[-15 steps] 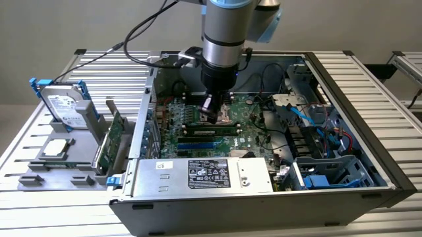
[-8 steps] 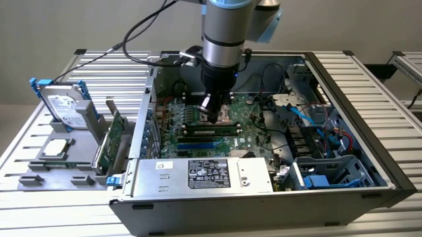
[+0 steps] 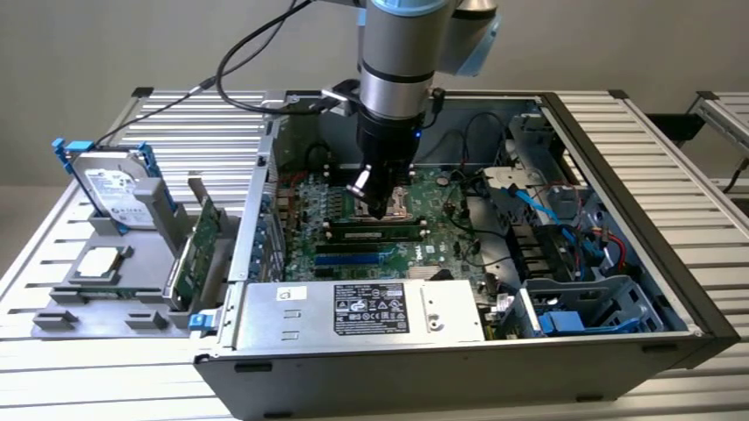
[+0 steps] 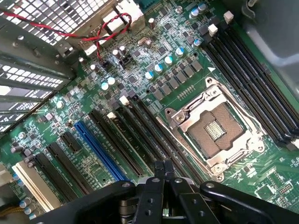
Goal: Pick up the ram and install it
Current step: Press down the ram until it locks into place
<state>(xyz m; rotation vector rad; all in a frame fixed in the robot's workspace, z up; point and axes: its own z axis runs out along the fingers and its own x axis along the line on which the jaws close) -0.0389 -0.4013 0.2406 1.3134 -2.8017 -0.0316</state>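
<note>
The ram (image 3: pixel 374 233) lies flat-edged in a memory slot on the motherboard (image 3: pixel 351 254), a slim dark stick running across the board in the exterior view, with blue empty slots just past it at its 6 o'clock side. My gripper (image 3: pixel 377 203) hangs directly over it, at the ram's 12 o'clock in that view, fingertips just above or touching its top edge; I cannot tell which. In the wrist view my fingers (image 4: pixel 163 179) are drawn together, tips meeting with no gap between them and nothing held. Under them run the long black memory slots (image 4: pixel 140 140), and the open silver processor socket (image 4: pixel 217 128) sits just beside the slots. A blue expansion slot (image 4: pixel 100 151) lies on the far side of the slots from the socket. Moving outward in the exterior view, the open computer case (image 3: pixel 655 289) surrounds the board, with the silver power supply (image 3: pixel 374 309) and its label at 6 o'clock from the ram and a tangle of blue and black cables (image 3: pixel 550 215) at 3 o'clock. Outside the case, at 9 o'clock, a green expansion card (image 3: pixel 202 241) stands upright in a grey holder (image 3: pixel 105 303), and beyond it a silver hard drive (image 3: pixel 117 189) stands in a blue-edged bracket, all resting on the slatted metal table (image 3: pixel 47 263).
</note>
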